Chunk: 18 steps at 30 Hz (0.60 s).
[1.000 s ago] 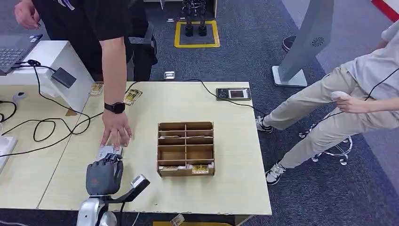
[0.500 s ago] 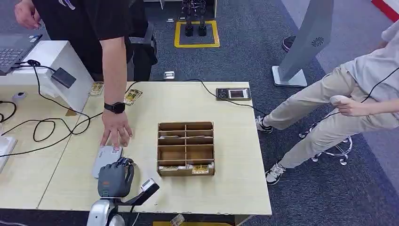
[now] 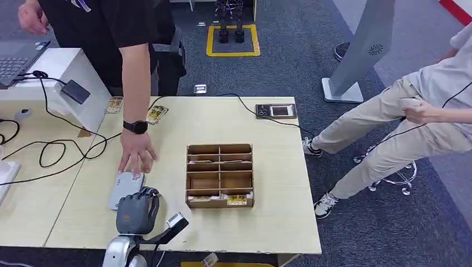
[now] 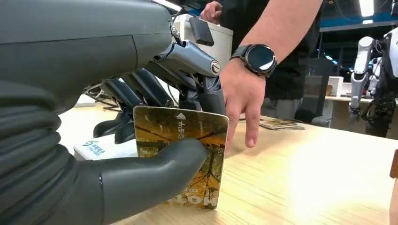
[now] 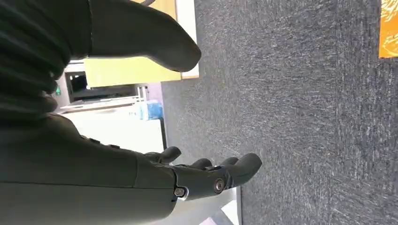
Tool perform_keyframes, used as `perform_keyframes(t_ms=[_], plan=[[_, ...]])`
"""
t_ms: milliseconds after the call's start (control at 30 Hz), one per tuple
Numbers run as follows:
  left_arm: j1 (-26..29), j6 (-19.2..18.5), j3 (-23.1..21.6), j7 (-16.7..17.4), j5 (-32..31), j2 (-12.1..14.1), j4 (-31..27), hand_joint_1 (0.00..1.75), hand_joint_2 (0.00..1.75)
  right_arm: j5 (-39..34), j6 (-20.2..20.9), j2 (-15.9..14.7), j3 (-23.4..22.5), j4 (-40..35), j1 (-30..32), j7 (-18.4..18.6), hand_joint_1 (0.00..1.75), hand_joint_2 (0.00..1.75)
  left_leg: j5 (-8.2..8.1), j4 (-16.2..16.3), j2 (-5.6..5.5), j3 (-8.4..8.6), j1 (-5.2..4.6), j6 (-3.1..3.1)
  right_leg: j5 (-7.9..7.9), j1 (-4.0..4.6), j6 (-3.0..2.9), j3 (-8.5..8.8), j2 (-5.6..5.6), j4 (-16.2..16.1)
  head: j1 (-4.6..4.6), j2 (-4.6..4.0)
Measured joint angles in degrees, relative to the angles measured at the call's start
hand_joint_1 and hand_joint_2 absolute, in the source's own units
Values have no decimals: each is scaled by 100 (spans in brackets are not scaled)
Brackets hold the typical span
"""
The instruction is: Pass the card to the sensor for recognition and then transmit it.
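Left robot hand (image 4: pixel 141 154) pinching a card (image 4: pixel 187 154) upright, just right of the grey sensor (image 3: pixel 126 188) near the table (image 3: pixel 278 222) front-left edge. Person's hand (image 3: pixel 137 156) resting on the sensor. Right robot hand (image 5: pixel 206 176) hanging over carpet, fingers spread, holding nothing.

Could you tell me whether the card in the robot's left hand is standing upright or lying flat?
Upright: the card stands on edge, pinched by the left hand between thumb and fingers above the table.

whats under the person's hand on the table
A flat light grey sensor box lies on the pale wooden table; the person's hand touches its far end. The robot's left hand, holding a yellow picture card, covers its near corner.
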Motion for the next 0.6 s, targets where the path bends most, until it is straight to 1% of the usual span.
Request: perform_keyframes(t_ms=[133, 200, 233, 300, 333, 400, 433, 500, 533, 600], plan=[[1, 0, -4, -6, 56, 7, 4, 175, 175, -4, -9, 0, 2, 0, 0, 0, 0, 175, 0, 0, 0, 0, 0, 0, 0, 0, 0, 0, 0, 0, 2, 0], [-1, 0, 2, -188, 278, -11, 4, 175, 175, -46, -26, 0, 13, 0, 1, 0, 0, 175, 0, 0, 0, 0, 0, 0, 0, 0, 0, 0, 0, 0, 2, 0], [-6, 0, 26, -311, 425, -42, 7, 175, 175, -63, -26, 0, 31, 0, 2, 0, 0, 175, 0, 0, 0, 0, 0, 0, 0, 0, 0, 0, 0, 0, 2, 0], [-51, 0, 217, -753, 902, -173, 22, 175, 175, -127, -44, 0, 55, 2, 1, 0, 0, 175, 1, 0, 0, 0, 0, 1, 0, 0, 0, -1, 0, 0, 0, 0], [-76, 0, 327, -995, 1244, -243, 37, 175, 175, -160, -59, 0, 61, 2, -1, 4, 0, 175, 1, 1, 1, 1, 1, 1, 0, 1, 0, -1, 2, -1, 4, 0], [-155, 0, 477, -1320, 1977, -288, 48, 175, 175, -214, -107, 7, 87, 6, -2, 37, 0, 175, 1, 1, 4, 6, -1, 1, 1, -1, 0, -4, 8, -1, 4, 0], [-201, 0, 476, -1331, 2365, -295, 48, 175, 175, -225, -118, 11, 90, 13, -1, 44, 0, 175, 1, 2, 4, 6, -1, 1, 1, 0, 0, -4, 8, -1, 4, 0], [-256, -2, 435, -1076, 3139, -302, -21, 175, 175, -269, -138, 28, 114, 33, -6, 55, 0, 175, 1, 2, 4, 6, 0, 1, 1, 1, 0, -5, 8, -1, 2, 0], [-276, -2, 382, -979, 3345, -302, -105, 175, 175, -282, -151, 28, 133, 37, -6, 55, 0, 175, 1, 2, 4, 5, 0, 1, 1, 1, 0, -5, 8, 0, 2, 0], [-345, -2, 234, -813, 3532, -299, -286, 175, 175, -295, -171, 35, 173, 50, -13, 57, 0, 175, 1, 2, 2, 4, 0, 1, 1, 1, 0, -3, 6, 0, 2, 0]])
